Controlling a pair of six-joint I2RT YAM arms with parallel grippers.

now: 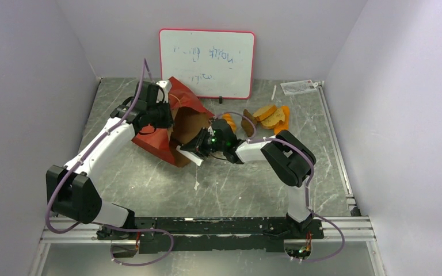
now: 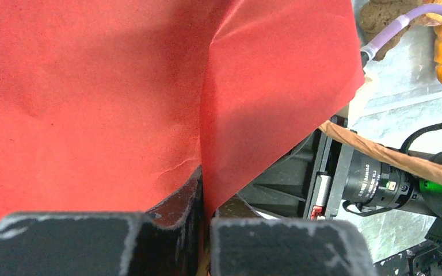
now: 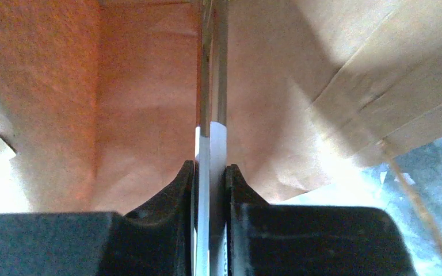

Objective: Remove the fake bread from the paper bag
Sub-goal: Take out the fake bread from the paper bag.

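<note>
The paper bag (image 1: 156, 139) lies on its side mid-table, red lower part toward the left and its brown mouth toward the right. My left gripper (image 1: 164, 115) is shut on a fold of the red paper (image 2: 121, 86), jaws pressed on it (image 2: 206, 201). My right gripper (image 1: 191, 150) is shut on a thin white piece at the bag's mouth, seen edge-on, with bare brown inner walls (image 3: 138, 86) behind it. Fake bread lies outside the bag: tan slices and orange pieces (image 1: 271, 118), a dark brown piece (image 2: 380, 17) and an orange piece (image 1: 228, 123) by my right wrist. I see no bread inside the bag.
A whiteboard (image 1: 207, 63) leans on the back wall, with a small dark object (image 1: 221, 99) at its foot. A printed card (image 1: 299, 87) lies at the back right. A small white scrap (image 1: 197, 185) lies in front of the bag. Walls close in left and right.
</note>
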